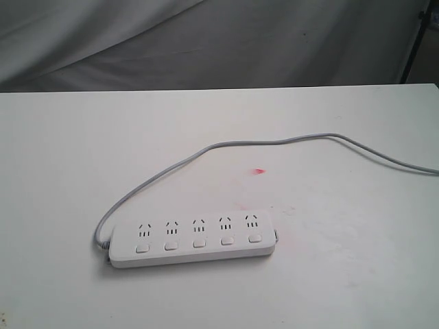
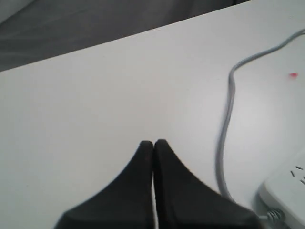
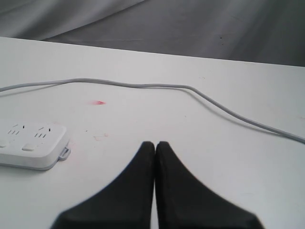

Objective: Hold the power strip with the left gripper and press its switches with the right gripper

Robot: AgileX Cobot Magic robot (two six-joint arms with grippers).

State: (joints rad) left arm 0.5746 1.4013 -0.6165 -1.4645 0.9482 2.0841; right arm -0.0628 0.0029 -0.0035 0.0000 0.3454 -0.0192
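well, the power strip (image 1: 192,240) is lying flat on the white table (image 1: 357,288), toward the near edge and a little left of the middle, with its outlets facing up. its five switches (image 1: 199,243) are sitting in a row along the nearer side, one below each outlet. the thin grey cord (image 1: 226,146) is leaving the strip's left end, looping away across the table and running off to the right. a small red mark (image 1: 258,171) is showing on the tabletop just beyond the strip. the left gripper (image 2: 153,143) is hovering over bare table with its two black fingers pressed together, gripping nothing, the strip's corded end lying off to one side of it. the right gripper (image 3: 155,144) is likewise pinched closed and holding nothing, near the strip's other end but apart from it.
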